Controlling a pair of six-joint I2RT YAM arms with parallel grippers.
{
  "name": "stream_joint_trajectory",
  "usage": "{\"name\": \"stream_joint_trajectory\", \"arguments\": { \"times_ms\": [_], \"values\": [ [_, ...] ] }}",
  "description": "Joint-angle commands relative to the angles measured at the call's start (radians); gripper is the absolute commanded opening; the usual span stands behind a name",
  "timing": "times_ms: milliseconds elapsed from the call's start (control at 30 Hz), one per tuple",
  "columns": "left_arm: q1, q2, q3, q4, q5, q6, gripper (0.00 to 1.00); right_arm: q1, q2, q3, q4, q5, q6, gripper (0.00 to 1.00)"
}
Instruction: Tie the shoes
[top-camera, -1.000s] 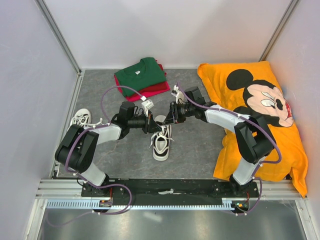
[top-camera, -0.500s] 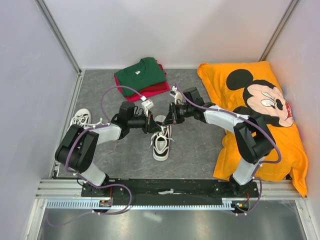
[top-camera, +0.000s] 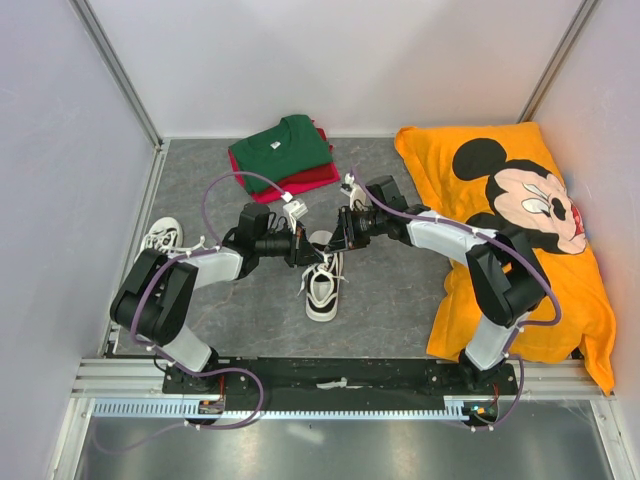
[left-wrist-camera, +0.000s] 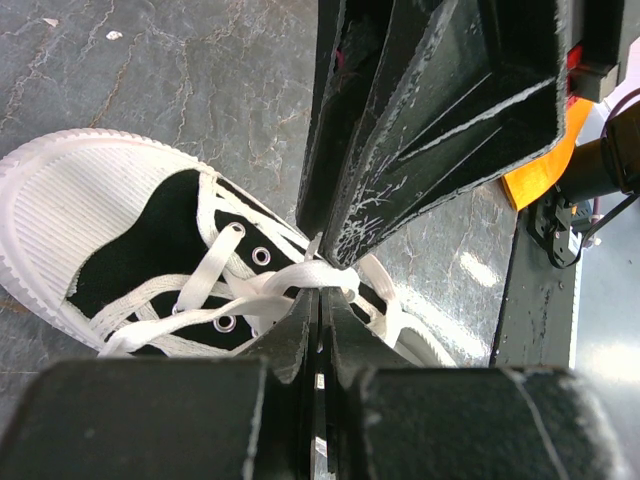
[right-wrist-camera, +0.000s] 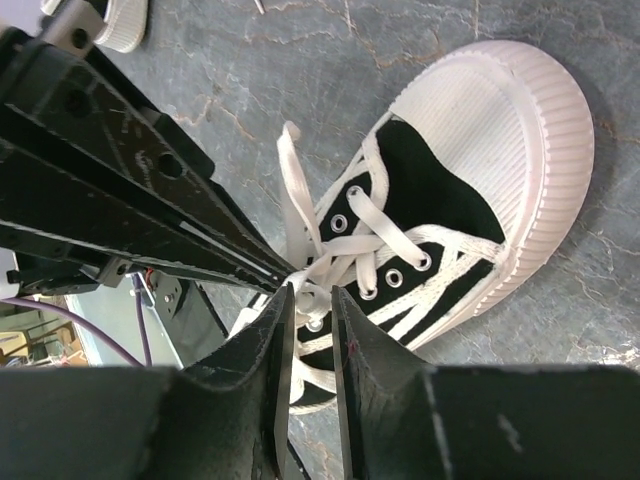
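Observation:
One black canvas shoe (top-camera: 322, 285) with white sole lies mid-table, its toe towards the arms. It also shows in the left wrist view (left-wrist-camera: 90, 200) and the right wrist view (right-wrist-camera: 500, 130). My left gripper (top-camera: 308, 255) is shut on a loop of its white lace (left-wrist-camera: 300, 272), jaws closed at the tips (left-wrist-camera: 322, 295). My right gripper (top-camera: 337, 243) faces it from the other side, tips almost touching. Its jaws (right-wrist-camera: 312, 292) stand a narrow gap apart, with the bunched lace (right-wrist-camera: 318, 272) at their tips. The second shoe (top-camera: 160, 237) lies at the far left by the wall.
Folded green and red shirts (top-camera: 285, 150) lie at the back behind the grippers. A large orange cloth with a cartoon mouse (top-camera: 500, 200) covers the right side under the right arm. Walls close in the table on three sides.
My right gripper has shifted slightly left, closer to the left gripper over the shoe. The left arm and the shoe have stayed put.

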Motion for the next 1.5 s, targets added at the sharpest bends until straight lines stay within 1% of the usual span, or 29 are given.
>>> {"name": "stream_joint_trajectory", "arguments": {
  "times_ms": [0, 67, 200, 267, 300, 333, 567, 800, 967, 1100, 1233, 1333, 1367, 1467],
  "values": [
    [0.0, 0.011, 0.02, 0.034, 0.033, 0.003, 0.05, 0.002, 0.016, 0.015, -0.006, 0.012, -0.015, 0.29],
    [0.0, 0.011, 0.021, 0.034, 0.033, 0.003, 0.05, 0.002, 0.018, 0.015, -0.007, 0.013, -0.014, 0.27],
    [0.0, 0.011, 0.021, 0.034, 0.032, 0.003, 0.05, 0.002, 0.013, 0.011, -0.007, 0.019, -0.012, 0.2],
    [0.0, 0.011, 0.021, 0.034, 0.033, 0.003, 0.05, 0.002, 0.009, 0.011, -0.004, 0.013, -0.004, 0.21],
    [0.0, 0.011, 0.02, 0.034, 0.03, 0.003, 0.05, 0.002, 0.007, 0.013, -0.001, 0.007, 0.0, 0.25],
    [0.0, 0.009, 0.02, 0.035, 0.032, 0.003, 0.05, 0.0, 0.006, 0.011, 0.003, 0.004, 0.011, 0.26],
    [0.0, 0.009, 0.017, 0.037, 0.032, 0.005, 0.05, -0.032, -0.011, -0.007, 0.048, -0.005, 0.069, 0.28],
    [-0.001, 0.012, 0.018, 0.038, 0.033, 0.003, 0.04, -0.035, 0.003, -0.042, 0.08, -0.021, 0.137, 0.33],
    [0.0, 0.014, 0.018, 0.038, 0.033, 0.003, 0.04, -0.033, 0.012, -0.056, 0.108, -0.053, 0.169, 0.34],
    [0.0, 0.014, 0.017, 0.038, 0.03, 0.008, 0.04, -0.035, 0.023, -0.079, 0.177, -0.085, 0.227, 0.34],
    [0.0, 0.011, 0.018, 0.038, 0.032, 0.008, 0.04, -0.033, 0.033, -0.084, 0.184, -0.099, 0.241, 0.3],
    [0.0, 0.014, 0.018, 0.038, 0.03, 0.009, 0.04, -0.035, 0.03, -0.084, 0.184, -0.099, 0.24, 0.23],
    [-0.001, 0.014, 0.02, 0.038, 0.03, 0.008, 0.04, -0.035, 0.029, -0.085, 0.184, -0.097, 0.24, 0.16],
    [0.0, 0.014, 0.02, 0.038, 0.03, 0.008, 0.04, -0.035, 0.021, -0.091, 0.186, -0.087, 0.238, 0.04]
  ]
}}
